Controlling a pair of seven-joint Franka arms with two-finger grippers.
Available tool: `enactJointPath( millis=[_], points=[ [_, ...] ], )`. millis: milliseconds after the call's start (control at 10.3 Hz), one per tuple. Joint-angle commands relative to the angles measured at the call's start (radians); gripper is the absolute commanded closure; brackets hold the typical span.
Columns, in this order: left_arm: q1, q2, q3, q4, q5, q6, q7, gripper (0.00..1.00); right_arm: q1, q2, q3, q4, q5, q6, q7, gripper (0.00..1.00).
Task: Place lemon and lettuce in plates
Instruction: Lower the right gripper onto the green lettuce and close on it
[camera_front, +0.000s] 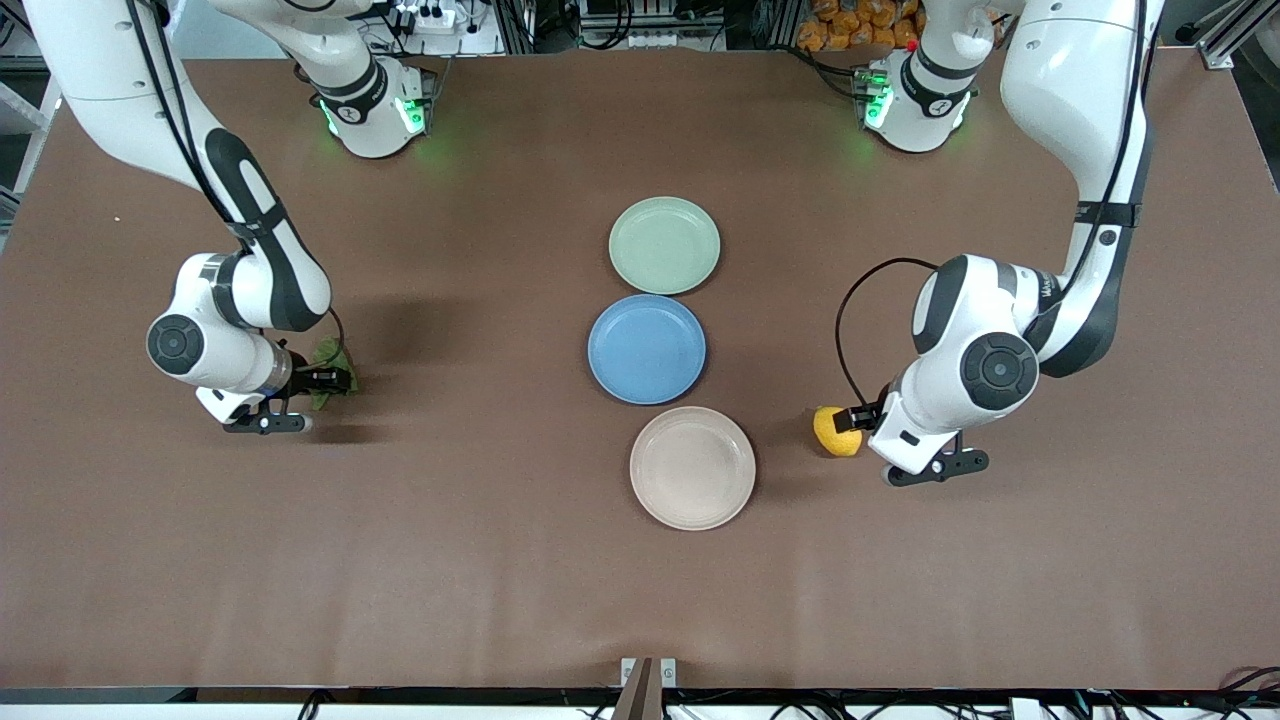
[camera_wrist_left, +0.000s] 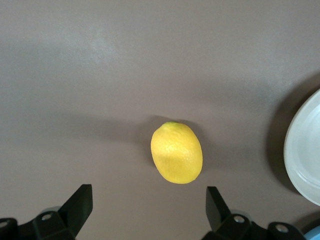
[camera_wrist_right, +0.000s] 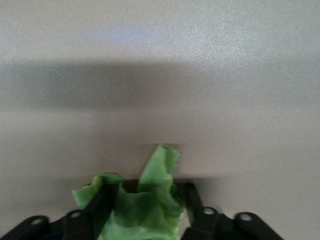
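Front view shows 3 plates lined up down the middle of the brown worktop (camera_front: 500, 560): the mint green plate (camera_front: 664, 245) closest to the robot bases, the blue plate (camera_front: 647, 348) in the middle, and the beige plate (camera_front: 692, 467) nearest the camera. All 3 are bare, so honestly nothing is delivered yet.

The right claw (camera_front: 325, 383) is down at the right arm's end of the worktop, and the right wrist view makes it pretty clear it's still closing on the lettuce (camera_wrist_right: 140, 207), with the leaf bunched up between the 2 fingers (camera_wrist_right: 102, 205) and a flap sticking out past the tips. Can't really tell if it's lifted off the surface or still touching.

The left claw (camera_wrist_left: 147, 202) is spread wide, holding nothing. In the left wrist view the lemon (camera_wrist_left: 177, 152) lies on the worktop ahead of the open fingers, not yet between them. From the front, the lemon (camera_front: 836, 431) lies beside the beige plate, toward the left arm's end, close to it but apart.

So my read: 0 of 2 grabs are done, 0 of 2 placements. Still to go: finish closing on the lettuce, close on the lemon, then carry both over. The beige plate looks like the easy drop for the lemon, mint green for the lettuce probably.
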Motion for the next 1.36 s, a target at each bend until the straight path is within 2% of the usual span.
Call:
enactJointPath(
  millis=[0, 97, 194, 486, 874, 1263],
  points=[
    [-0.013, 0.002, 0.006, 0.001, -0.019, 0.002, -0.016, 0.0, -0.002, 0.012, 0.014, 0.0, 0.0, 0.0, 0.08, 0.73],
    [-0.009, 0.002, 0.006, 0.001, -0.019, 0.002, -0.016, 0.0, 0.018, 0.012, 0.014, 0.001, 0.0, -0.003, 0.125, 0.79],
    [-0.007, 0.004, 0.006, 0.001, -0.019, 0.002, -0.016, 0.0, 0.032, 0.012, 0.014, 0.003, 0.0, -0.006, 0.166, 0.81],
    [-0.007, 0.004, 0.008, 0.001, -0.019, 0.002, -0.016, 0.0, 0.034, 0.005, 0.014, 0.021, 0.0, -0.026, 0.17, 1.0],
    [-0.009, 0.011, 0.008, 0.001, -0.019, 0.003, -0.016, 0.0, 0.025, 0.004, 0.012, 0.193, -0.001, -0.324, 0.157, 1.0],
    [-0.016, 0.042, 0.006, 0.001, -0.019, 0.042, -0.049, 0.0, 0.034, -0.002, 0.017, 0.296, 0.0, -0.49, 0.157, 1.0]
  ],
)
